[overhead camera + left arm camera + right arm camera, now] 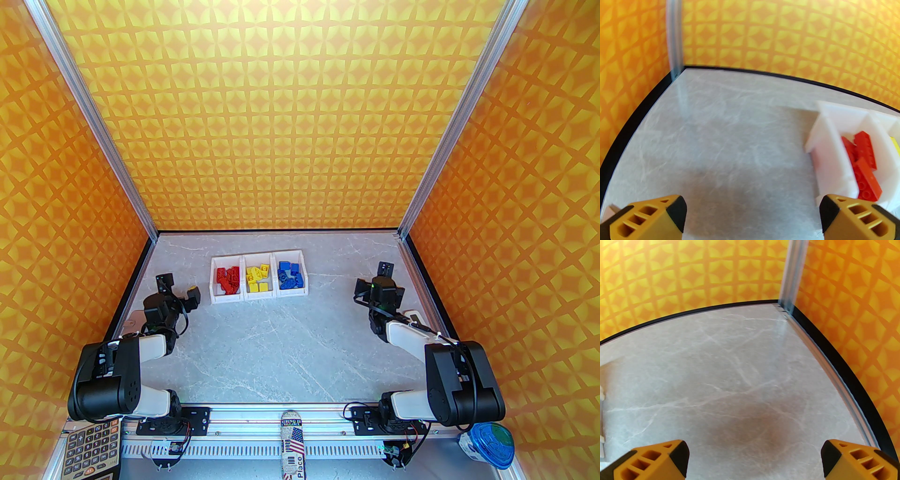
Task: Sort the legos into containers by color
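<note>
Top view: containers [225, 298], 3 white bins joined in a row, sit on the table [281, 347] toward the far edge, left of centre. Legos are all inside, sorted: red legos [227, 279] in the left bin, yellow legos [258, 276] in the middle, blue legos [289, 274] in the right. Left gripper [179, 289] hovers just beside the red bin's left wall, not touching it, jaws spread wide. Right gripper [385, 276] is well apart from the bins, over by the right wall, jaws also wide. A tan flat piece [133, 318] lies by the left arm. On the near rail: calculator [89, 452] at left, flag-print strip [293, 445] in the centre, blue-lidded cup [487, 445] at right.

Left wrist: left gripper [752, 215] has its yellow fingers [658, 220] far apart with bare table between them, holding zilch. The right fingertip sits near the front corner of the left bin [832, 150]. Red legos [862, 164] are piled in that bin, and a sliver of yellow shows in the next bin at the frame edge. Pic is a bit blurred.

Right wrist: right gripper [754, 455] fingers [658, 460] are spread wide over bare marble-look table, gripping zilch. A white edge at far left [601, 418] is too cropped to ID for sure.
</note>
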Motion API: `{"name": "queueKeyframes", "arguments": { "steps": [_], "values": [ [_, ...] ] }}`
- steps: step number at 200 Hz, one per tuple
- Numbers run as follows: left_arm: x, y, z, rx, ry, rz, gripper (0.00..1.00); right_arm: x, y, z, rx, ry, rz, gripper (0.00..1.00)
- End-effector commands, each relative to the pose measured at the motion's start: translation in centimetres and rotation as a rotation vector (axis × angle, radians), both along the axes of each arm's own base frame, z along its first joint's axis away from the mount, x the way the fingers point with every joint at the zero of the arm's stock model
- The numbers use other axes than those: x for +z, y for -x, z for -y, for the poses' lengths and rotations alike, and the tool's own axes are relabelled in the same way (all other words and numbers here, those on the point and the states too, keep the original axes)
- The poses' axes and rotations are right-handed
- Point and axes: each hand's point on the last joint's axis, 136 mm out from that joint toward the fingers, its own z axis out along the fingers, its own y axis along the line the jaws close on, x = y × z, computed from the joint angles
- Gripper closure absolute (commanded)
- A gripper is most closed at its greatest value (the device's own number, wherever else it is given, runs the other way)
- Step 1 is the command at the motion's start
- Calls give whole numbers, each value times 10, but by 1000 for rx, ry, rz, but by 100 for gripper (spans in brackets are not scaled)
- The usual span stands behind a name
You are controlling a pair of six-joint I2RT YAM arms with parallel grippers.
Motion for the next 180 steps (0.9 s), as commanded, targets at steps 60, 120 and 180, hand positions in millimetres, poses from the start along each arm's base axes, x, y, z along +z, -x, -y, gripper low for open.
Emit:
{"name": "queueKeyframes", "arguments": {
  "steps": [60, 120, 180],
  "values": [
    [-4, -13, 17, -47, -82, 28, 1, -9, -4, -64, 410, -19, 145, 1],
    [-4, -11, 4, 7, -54, 32, 1, -9, -9, -54, 350, -21, 132, 2],
    [-4, -11, 4, 5, -57, 32, 1, -9, -9, -55, 353, -21, 132, 2]
  ]
}}
